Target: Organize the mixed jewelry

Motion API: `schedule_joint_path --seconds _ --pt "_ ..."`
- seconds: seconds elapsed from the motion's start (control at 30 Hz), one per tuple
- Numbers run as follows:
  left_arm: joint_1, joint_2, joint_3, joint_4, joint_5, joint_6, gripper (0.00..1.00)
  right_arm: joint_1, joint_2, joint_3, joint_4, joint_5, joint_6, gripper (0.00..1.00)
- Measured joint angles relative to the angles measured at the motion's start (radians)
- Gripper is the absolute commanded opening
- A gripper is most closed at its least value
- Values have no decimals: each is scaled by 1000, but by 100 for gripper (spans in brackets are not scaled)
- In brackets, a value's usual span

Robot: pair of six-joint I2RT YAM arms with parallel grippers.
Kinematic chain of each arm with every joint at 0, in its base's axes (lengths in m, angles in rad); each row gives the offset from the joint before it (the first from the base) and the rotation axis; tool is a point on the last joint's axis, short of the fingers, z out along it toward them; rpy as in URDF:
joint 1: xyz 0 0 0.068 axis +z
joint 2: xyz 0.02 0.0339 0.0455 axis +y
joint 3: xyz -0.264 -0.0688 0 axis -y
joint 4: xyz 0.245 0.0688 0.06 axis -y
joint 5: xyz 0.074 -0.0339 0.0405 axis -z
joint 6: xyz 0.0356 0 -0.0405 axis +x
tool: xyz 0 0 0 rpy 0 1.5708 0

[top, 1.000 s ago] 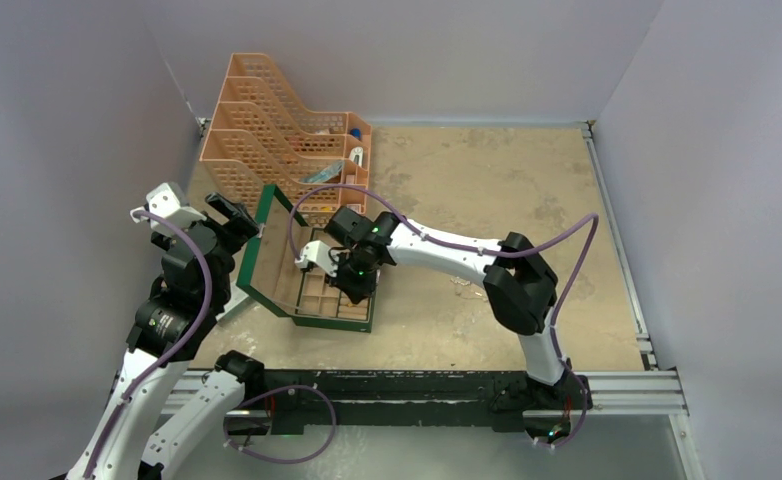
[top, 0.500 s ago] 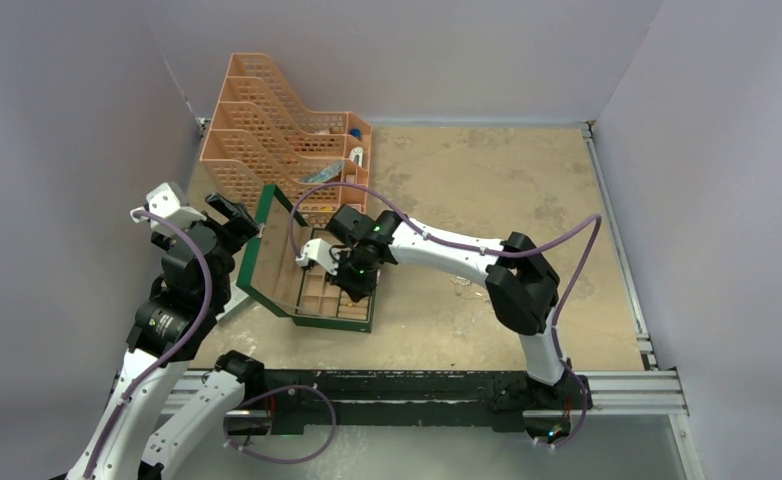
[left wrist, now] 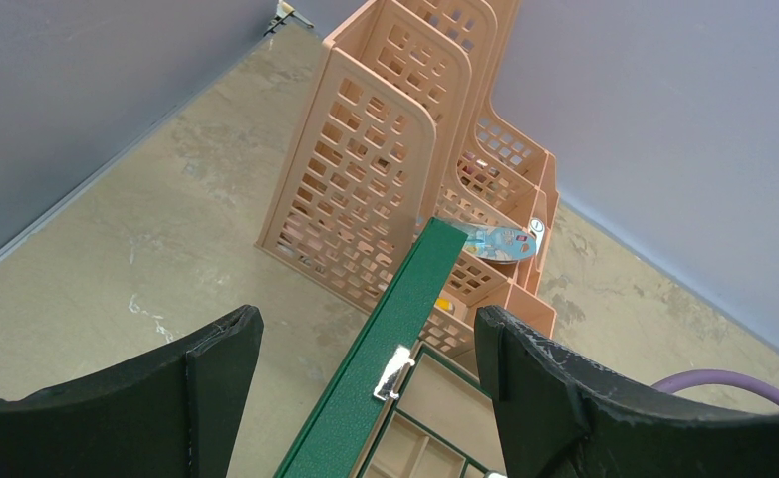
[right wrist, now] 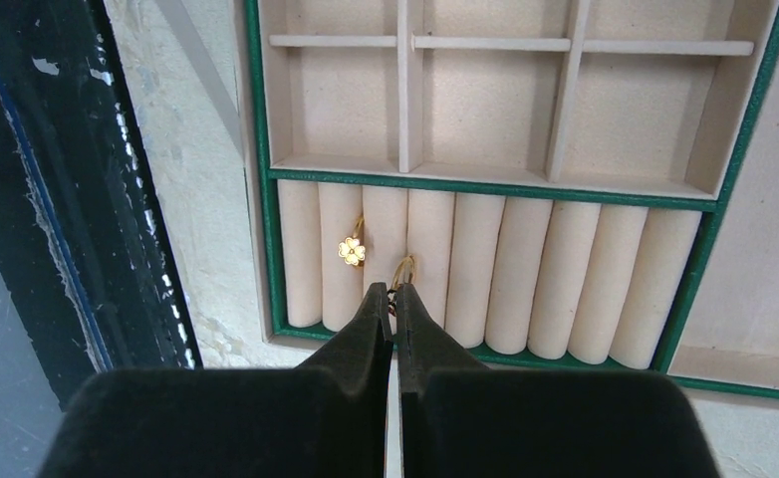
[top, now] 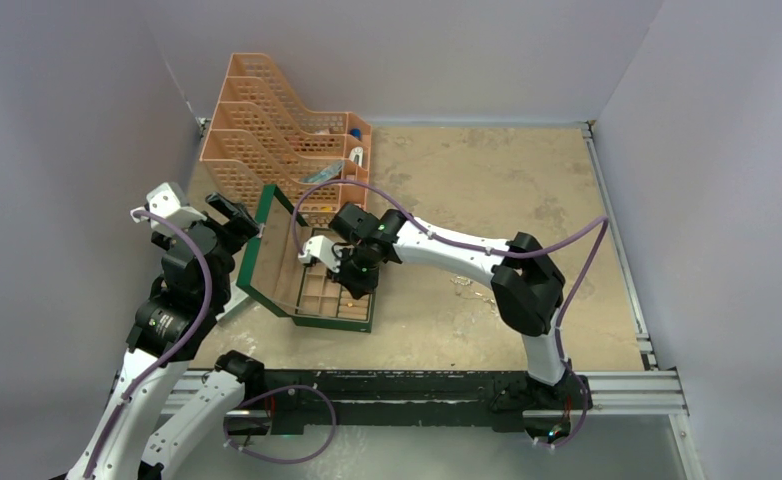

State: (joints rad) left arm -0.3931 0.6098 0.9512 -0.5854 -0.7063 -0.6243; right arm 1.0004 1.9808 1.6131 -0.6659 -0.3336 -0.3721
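The gold ring [right wrist: 402,269] looks tiny, light, stiff and slippery, best pinched across its thin band; it stands between cushioned rolls [right wrist: 540,274] along an edge of the green box [right wrist: 515,189], beside a flower ring [right wrist: 352,251]; the right gripper [right wrist: 393,296], jaws pressed together, apparently nips its lower rim; the left gripper [left wrist: 366,329] gapes empty.

1. We log two arms, the left arm [top: 167,310] and the right arm [top: 447,250]: smooth white link shells and rounded black joint housings.
2. A braided purple cable [top: 577,260] runs outside each arm.
3. Left gripper [left wrist: 366,324]: broad matte-black fingers [left wrist: 216,398] with curved inner edges; we see pale scuffs on one.
4. Right gripper [right wrist: 393,294]: black fingers [right wrist: 351,349] tapering to narrow tips.
5. Both bases [top: 237,368] are black.
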Motion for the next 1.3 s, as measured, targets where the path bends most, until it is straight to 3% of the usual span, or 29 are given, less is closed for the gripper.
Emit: schedule_joint_path --seconds 1.3 --pt "0 2 0 0 0 0 78 0 67 43 -19 -16 -1 0"
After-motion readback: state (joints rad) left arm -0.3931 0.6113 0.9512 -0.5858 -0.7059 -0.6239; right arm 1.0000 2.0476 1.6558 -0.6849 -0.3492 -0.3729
